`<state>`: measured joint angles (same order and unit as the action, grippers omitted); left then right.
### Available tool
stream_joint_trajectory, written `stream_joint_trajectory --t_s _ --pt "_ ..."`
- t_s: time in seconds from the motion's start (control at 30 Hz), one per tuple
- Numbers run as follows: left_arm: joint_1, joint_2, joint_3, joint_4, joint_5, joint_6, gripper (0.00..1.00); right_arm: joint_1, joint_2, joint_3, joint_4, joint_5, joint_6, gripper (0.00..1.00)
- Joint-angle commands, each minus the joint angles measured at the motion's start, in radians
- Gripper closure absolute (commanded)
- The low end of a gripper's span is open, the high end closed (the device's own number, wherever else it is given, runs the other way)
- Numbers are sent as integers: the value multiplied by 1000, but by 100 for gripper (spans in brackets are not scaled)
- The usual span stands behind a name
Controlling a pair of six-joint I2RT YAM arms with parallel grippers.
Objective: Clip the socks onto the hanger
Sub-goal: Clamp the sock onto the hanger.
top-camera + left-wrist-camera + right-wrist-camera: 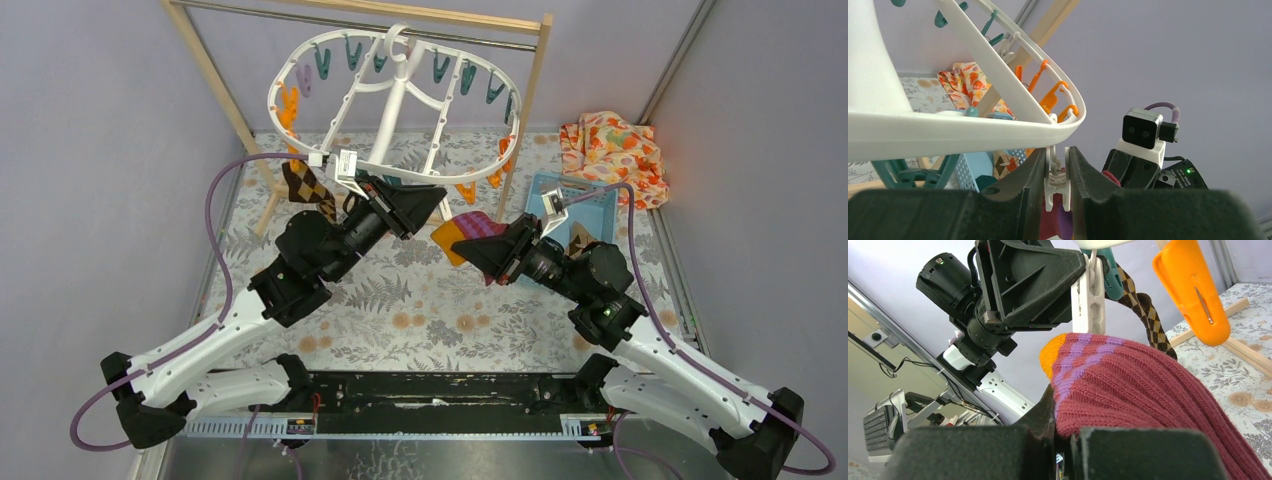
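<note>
The white oval hanger (pixel 395 100) hangs from the rail, with teal, orange and purple pegs on its rim. My left gripper (pixel 1058 167) is shut on a white peg (pixel 1057 182) under the hanger's rim (pixel 948 131); the peg also shows in the right wrist view (pixel 1089 295). My right gripper (pixel 1068 432) is shut on the magenta-purple striped sock (pixel 1138 390) with an orange toe and holds it just below that peg; the sock also shows from above (pixel 470 232). The dark brown checked sock (pixel 308 188) hangs from the hanger's left side.
A blue perforated basket (pixel 580 205) stands at the right, with another checked sock in it. The orange floral cloth (pixel 615 150) lies at the back right. The wooden rack's legs (pixel 215 80) stand on both sides of the hanger. An orange peg (pixel 1193 295) dangles close above the sock.
</note>
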<state>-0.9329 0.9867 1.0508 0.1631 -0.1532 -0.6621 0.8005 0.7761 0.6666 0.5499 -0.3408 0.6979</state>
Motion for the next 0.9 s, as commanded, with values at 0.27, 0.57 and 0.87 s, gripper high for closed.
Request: stream_joint_trajectory --t_s 0.27,0.57,0.87 --pt "-1 6 78 -14 32 28 100 9 -9 36 45 19 -19 100" --pt "-1 0 70 -8 48 14 100 9 -26 39 38 33 -32 100" --pt "-1 -14 68 -5 78 -4 100 9 2 73 40 39 -53 100"
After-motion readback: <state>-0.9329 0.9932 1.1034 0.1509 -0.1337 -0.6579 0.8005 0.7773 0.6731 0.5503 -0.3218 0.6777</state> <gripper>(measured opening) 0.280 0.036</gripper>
